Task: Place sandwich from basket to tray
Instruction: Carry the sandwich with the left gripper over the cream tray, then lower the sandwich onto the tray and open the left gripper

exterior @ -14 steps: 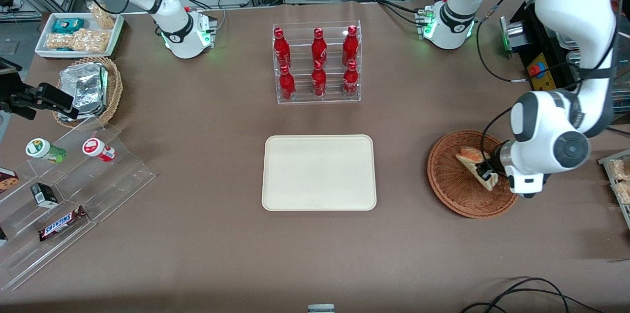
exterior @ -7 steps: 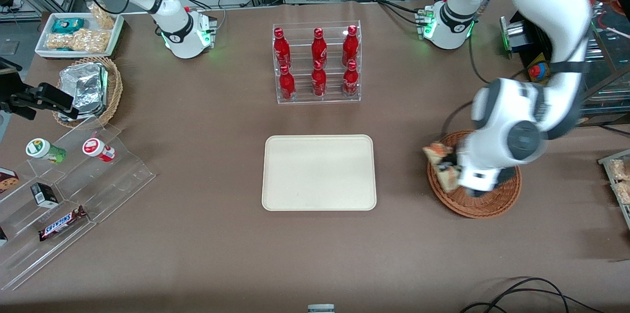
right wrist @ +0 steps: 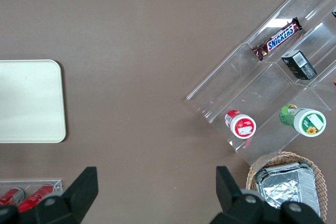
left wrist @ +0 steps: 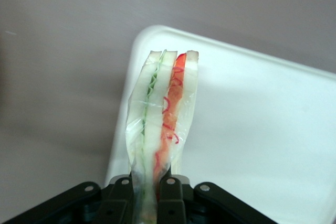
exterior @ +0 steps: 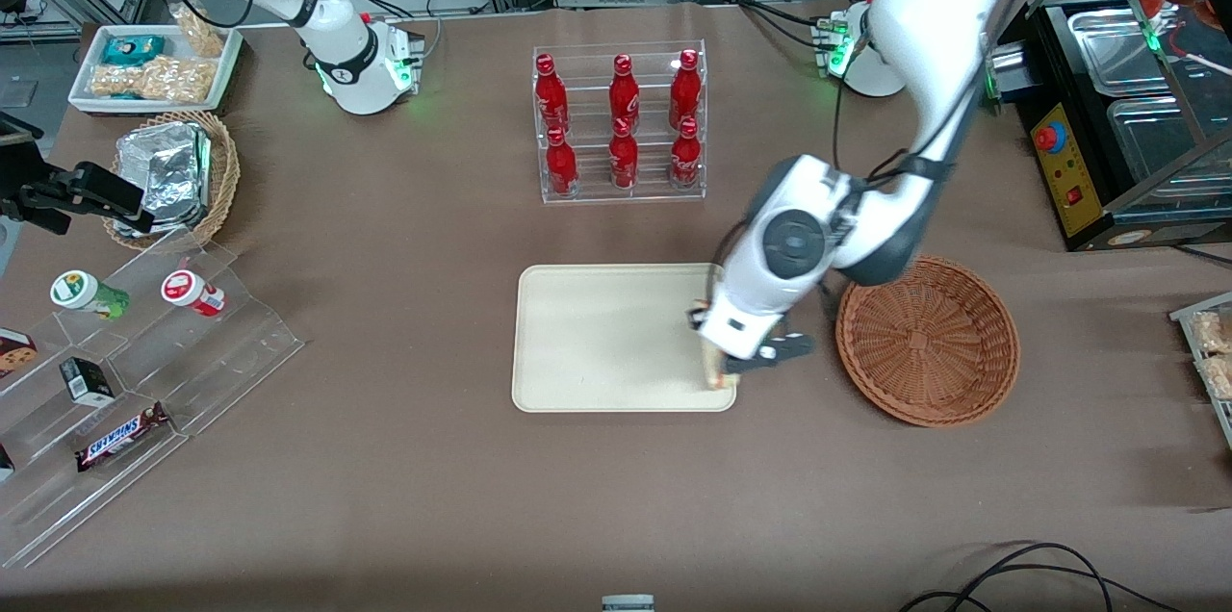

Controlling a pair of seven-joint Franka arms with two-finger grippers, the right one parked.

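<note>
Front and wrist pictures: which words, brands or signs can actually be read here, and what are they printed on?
"SNICKERS": on the brown candy bar on the clear stepped stand, readable in the front and right wrist views.
Red bottles: white script, too small to read.
Two round lidded cups: labels too blurred to read.
Small black box: print unreadable.
Nothing is printed on the sandwich held by the gripper over the tray.

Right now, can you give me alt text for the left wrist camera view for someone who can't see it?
The gripper is shut on the sandwich, a plastic-wrapped wedge of white bread with green and red-orange filling layers, held above a corner of the cream tray. Brown table surrounds the tray.
</note>
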